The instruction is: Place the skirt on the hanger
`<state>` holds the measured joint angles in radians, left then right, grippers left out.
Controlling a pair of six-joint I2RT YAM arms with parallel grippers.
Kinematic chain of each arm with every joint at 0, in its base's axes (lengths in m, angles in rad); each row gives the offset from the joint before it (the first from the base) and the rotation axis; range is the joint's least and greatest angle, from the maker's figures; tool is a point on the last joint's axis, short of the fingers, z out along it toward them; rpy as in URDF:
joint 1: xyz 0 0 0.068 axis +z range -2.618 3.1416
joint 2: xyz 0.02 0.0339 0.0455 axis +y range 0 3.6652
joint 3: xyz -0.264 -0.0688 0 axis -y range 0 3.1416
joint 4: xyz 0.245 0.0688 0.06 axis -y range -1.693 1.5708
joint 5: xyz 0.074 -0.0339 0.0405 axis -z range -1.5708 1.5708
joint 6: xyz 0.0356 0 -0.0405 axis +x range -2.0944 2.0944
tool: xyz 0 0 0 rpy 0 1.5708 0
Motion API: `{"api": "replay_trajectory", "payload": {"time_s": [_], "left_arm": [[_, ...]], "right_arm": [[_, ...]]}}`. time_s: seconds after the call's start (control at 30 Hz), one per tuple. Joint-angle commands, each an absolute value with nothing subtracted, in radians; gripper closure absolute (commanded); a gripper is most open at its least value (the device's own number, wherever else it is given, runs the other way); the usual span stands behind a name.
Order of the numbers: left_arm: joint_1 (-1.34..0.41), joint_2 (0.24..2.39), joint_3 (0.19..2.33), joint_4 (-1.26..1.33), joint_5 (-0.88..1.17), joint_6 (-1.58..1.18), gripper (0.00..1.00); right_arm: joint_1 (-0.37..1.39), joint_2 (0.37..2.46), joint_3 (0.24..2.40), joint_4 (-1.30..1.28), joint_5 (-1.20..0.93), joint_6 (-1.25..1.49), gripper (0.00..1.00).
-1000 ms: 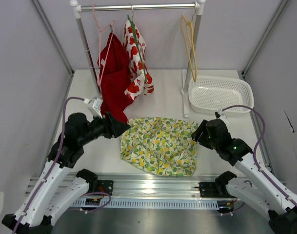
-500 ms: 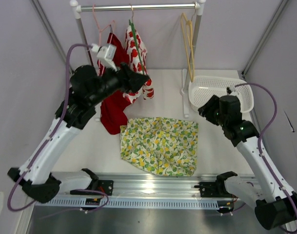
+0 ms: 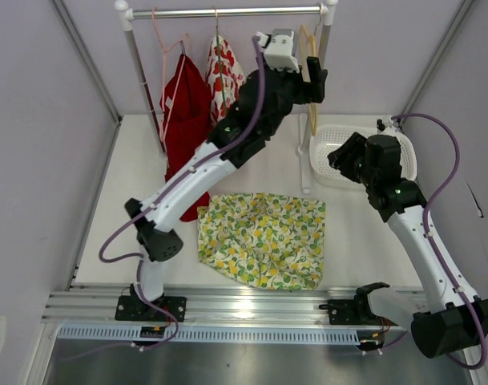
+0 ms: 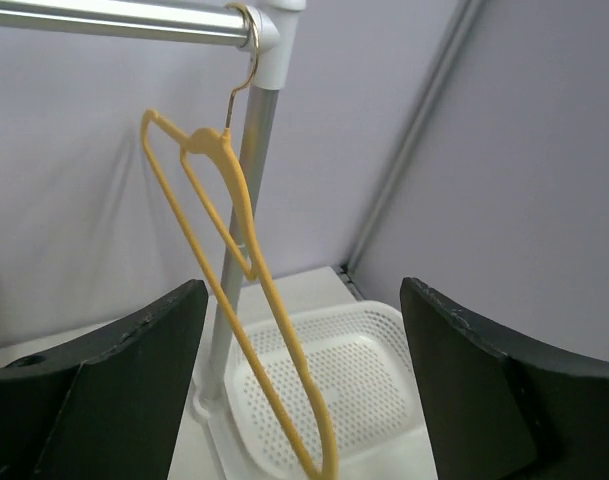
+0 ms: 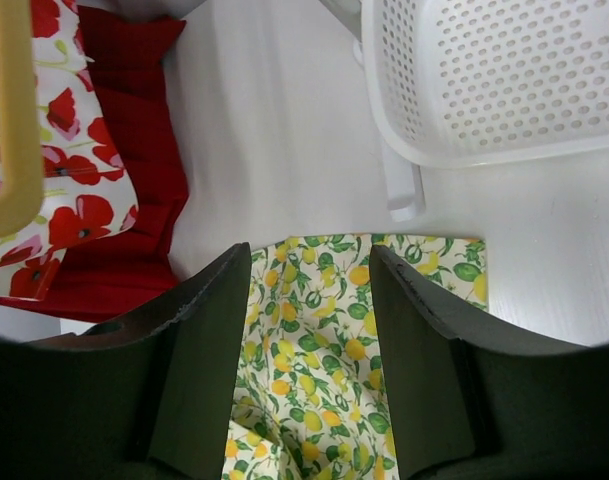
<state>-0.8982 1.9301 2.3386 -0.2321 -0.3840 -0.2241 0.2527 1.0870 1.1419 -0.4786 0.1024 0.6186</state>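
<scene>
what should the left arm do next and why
Probably ease the left gripper forward and close on the yellow hanger: it hangs from the rail, framed by the open jaws but ungripped, while the lemon-print skirt lies on the table.

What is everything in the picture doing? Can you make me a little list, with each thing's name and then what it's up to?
skirt: lemon print, lying rumpled on the table, not held
hanger: yellow, bare, hooked on the rail
left gripper: open, up by the hanger, not gripping it
right gripper: open, holding nothing, above the table
basket: white, on the table
red garment: hanging on the rail
flowered garment: hanging beside the red one
</scene>
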Motion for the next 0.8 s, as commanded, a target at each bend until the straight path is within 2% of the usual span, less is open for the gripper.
{"api": "replay_trajectory", "payload": {"time_s": [0.0,0.3,0.4,0.5,0.53,0.6,0.63,0.67,0.7,0.77], "left_arm": [[-0.917,2.061,2.495,-0.155,-0.56,-0.098,0.15],[-0.919,2.207,2.525,-0.037,-0.658,-0.009,0.14],[-0.914,2.227,2.525,-0.022,-0.667,-0.003,0.17],[-0.91,2.233,2.525,-0.014,-0.675,0.032,0.24],[-0.91,2.232,2.525,-0.012,-0.676,0.035,0.3],[-0.905,2.232,2.525,-0.012,-0.675,0.043,0.34],[-0.904,2.232,2.526,-0.012,-0.667,0.046,0.46],[-0.905,2.232,2.526,-0.006,-0.669,0.049,0.52],[-0.904,2.23,2.526,-0.006,-0.673,0.066,0.63],[-0.904,2.227,2.526,-0.003,-0.676,0.081,0.71]], "right_arm": [[0.239,1.089,1.186,-0.442,0.078,0.584,0.44],[0.233,1.078,1.174,-0.443,0.035,0.563,0.44],[0.232,1.071,1.161,-0.442,0.034,0.557,0.44],[0.232,1.066,1.151,-0.44,0.032,0.548,0.44],[0.232,1.06,1.144,-0.439,0.034,0.545,0.44],[0.23,1.055,1.138,-0.437,0.032,0.543,0.44],[0.232,1.052,1.135,-0.437,0.031,0.537,0.44],[0.229,1.051,1.135,-0.437,0.029,0.535,0.44],[0.229,1.049,1.134,-0.44,0.029,0.534,0.44],[0.227,1.046,1.134,-0.442,0.026,0.528,0.44]]}}
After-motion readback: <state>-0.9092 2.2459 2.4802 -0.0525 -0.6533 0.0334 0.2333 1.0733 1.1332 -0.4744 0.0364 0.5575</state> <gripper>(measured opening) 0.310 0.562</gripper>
